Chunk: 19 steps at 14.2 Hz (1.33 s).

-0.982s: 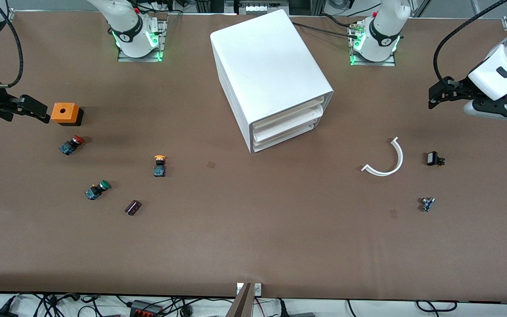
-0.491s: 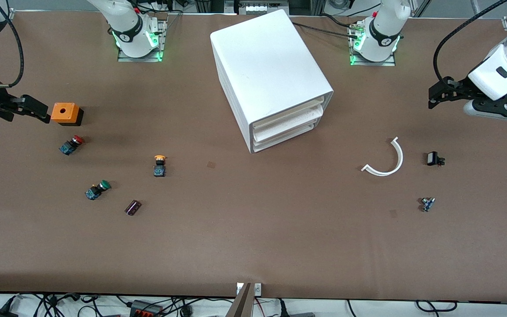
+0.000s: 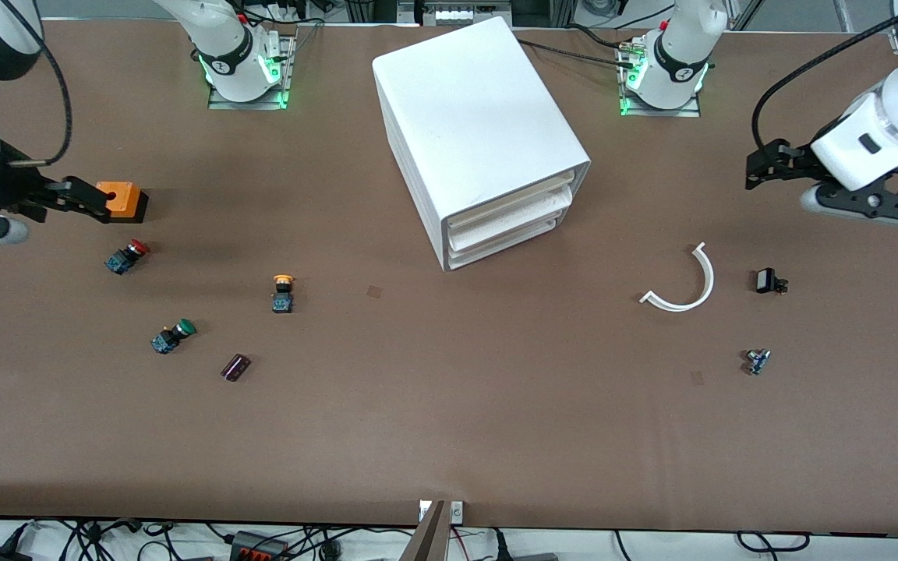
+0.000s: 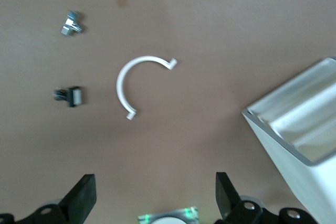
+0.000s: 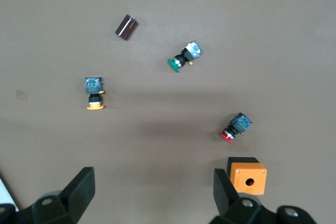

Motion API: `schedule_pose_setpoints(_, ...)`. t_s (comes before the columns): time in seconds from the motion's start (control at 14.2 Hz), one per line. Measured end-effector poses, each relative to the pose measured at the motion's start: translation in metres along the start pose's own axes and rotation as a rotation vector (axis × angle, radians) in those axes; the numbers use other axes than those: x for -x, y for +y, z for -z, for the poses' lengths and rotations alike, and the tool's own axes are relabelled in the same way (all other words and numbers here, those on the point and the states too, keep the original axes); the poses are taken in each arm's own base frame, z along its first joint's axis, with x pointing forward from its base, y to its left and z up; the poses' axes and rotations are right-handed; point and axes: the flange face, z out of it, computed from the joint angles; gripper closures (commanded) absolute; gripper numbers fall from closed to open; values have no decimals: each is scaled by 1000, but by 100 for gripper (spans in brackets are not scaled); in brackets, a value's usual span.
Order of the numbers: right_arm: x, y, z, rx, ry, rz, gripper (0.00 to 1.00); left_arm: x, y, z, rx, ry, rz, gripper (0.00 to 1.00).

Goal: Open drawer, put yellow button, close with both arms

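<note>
The white cabinet (image 3: 480, 132) stands mid-table, and its top drawer (image 3: 513, 202) is shut like the two under it. Its corner shows in the left wrist view (image 4: 299, 135). The yellow button (image 3: 283, 292) lies on the table toward the right arm's end, nearer to the front camera than the cabinet. It also shows in the right wrist view (image 5: 95, 94). My right gripper (image 3: 89, 201) is open and empty in the air by the orange box; its own view (image 5: 152, 195) shows the jaws wide. My left gripper (image 3: 759, 167) is open and empty over bare table at the left arm's end, its own view (image 4: 156, 203) showing the same.
An orange box (image 3: 125, 200), a red button (image 3: 128, 255), a green button (image 3: 172, 336) and a dark block (image 3: 235, 367) lie near the yellow button. A white curved strip (image 3: 687, 282), a black part (image 3: 768, 280) and a small metal part (image 3: 757, 361) lie at the left arm's end.
My right gripper has moved toward the orange box and now overlaps its edge in the front view. My left gripper has shifted a little toward the cabinet and the robot bases.
</note>
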Motion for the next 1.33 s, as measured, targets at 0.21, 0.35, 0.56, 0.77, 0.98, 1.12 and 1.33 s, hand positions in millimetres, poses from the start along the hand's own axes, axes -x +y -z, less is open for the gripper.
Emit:
schedule_pose_setpoints(0.21, -10, -28, -29, 7, -46, 45, 0, 2, 14, -10, 175, -83, -11, 0)
schedule_pose_setpoints(0.35, -21, -41, -59, 13, -84, 65, 0, 2, 18, -20, 251, -139, -16, 0)
schedule_pose_setpoints(0.56, -39, -65, -110, 22, -116, 100, 0, -3, 32, -46, 356, -264, -65, 0)
schedule_pose_setpoints(0.77, -53, -87, -153, 24, -128, 127, 0, -28, 47, -89, 475, -322, -179, 0)
schedule_pose_setpoints(0.98, -62, -108, -193, -14, -134, 133, 0, -69, 63, -143, 650, -264, -314, 0)
schedule_pose_setpoints(1.12, -65, -125, -214, -11, -129, 153, 0, -93, 68, -181, 803, -201, -353, 6)
schedule_pose_setpoints(1.33, -72, -137, -251, -3, -124, 154, 0, -107, 74, -234, 1021, -130, -377, 25)
